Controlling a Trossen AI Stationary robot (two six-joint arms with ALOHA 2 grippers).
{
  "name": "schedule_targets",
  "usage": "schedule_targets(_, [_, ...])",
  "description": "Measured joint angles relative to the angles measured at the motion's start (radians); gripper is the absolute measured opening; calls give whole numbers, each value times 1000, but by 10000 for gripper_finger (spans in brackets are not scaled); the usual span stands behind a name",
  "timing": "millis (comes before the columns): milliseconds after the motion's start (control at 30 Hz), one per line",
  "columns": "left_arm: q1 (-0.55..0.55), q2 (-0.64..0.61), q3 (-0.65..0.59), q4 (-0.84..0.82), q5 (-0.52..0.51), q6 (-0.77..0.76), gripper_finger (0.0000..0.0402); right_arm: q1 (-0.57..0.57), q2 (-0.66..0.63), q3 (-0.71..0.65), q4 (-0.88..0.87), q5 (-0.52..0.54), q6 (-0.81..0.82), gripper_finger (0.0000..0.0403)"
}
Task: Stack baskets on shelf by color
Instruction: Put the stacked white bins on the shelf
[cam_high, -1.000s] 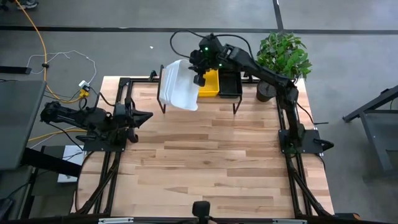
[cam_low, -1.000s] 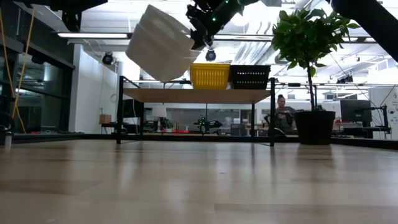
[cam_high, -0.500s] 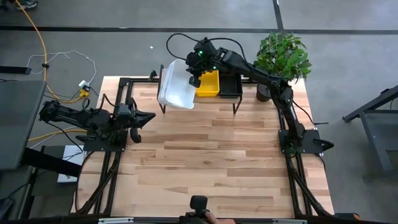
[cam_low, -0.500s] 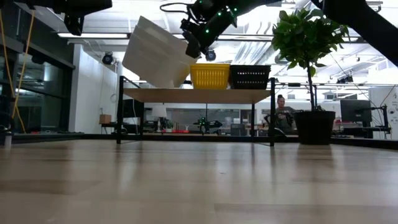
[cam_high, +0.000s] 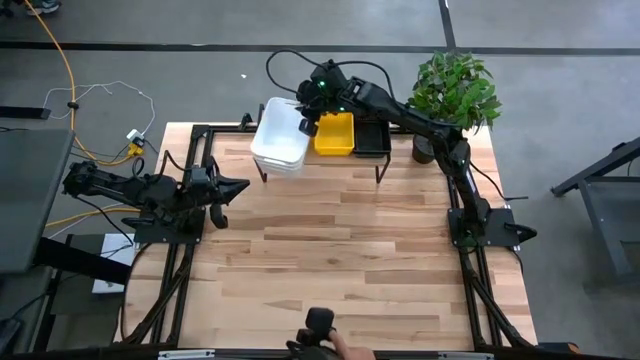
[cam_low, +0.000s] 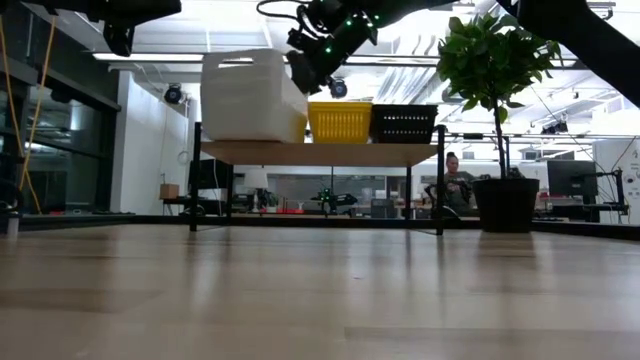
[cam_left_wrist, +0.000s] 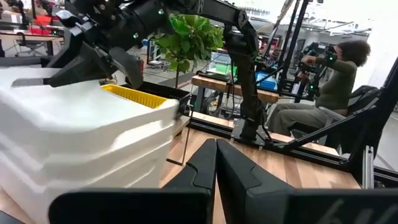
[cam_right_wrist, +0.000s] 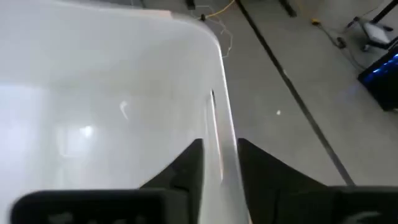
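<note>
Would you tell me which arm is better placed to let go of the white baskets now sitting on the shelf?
The right: the right gripper straddles the white baskets' rim on the shelf. The left gripper waits shut over the table's left side.

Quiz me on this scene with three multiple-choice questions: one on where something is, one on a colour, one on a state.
1. Where do the white baskets stand?
A. on the shelf's left end
B. on the floor
C. beside the plant

2. What colour is the basket between the white and black ones?
A. red
B. yellow
C. blue

3. How is the right gripper placed?
A. folded away at the table's edge
B. lifting the black basket
C. fingers on either side of the white basket's wall

Answers:
1. A: the high view shows them on the shelf at its left end.
2. B: the yellow basket sits beside the black basket.
3. C: the right wrist view shows a finger on each side of the wall.
</note>
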Motion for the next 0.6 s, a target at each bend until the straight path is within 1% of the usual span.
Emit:
schedule_targets(100, [0,0,0,0,0,0,0,0,0,0,27,31,0,110])
schedule_targets(233, [0,0,0,0,0,0,0,-3,0,11,82,112,-9,149])
schedule_targets(367, [0,0,0,-1,0,15,0,-14,2,53,97,148,-35,174])
schedule_targets(500, [0,0,0,-2,1,34,0,-26,1,134,22,138,-54,181])
schedule_targets(533, [0,0,0,-2,1,34,0,-28,-6,139,-1,125,-64,181])
schedule_targets(600, [0,0,0,-5,1,31,0,-29,-44,103,-37,88,-90,181])
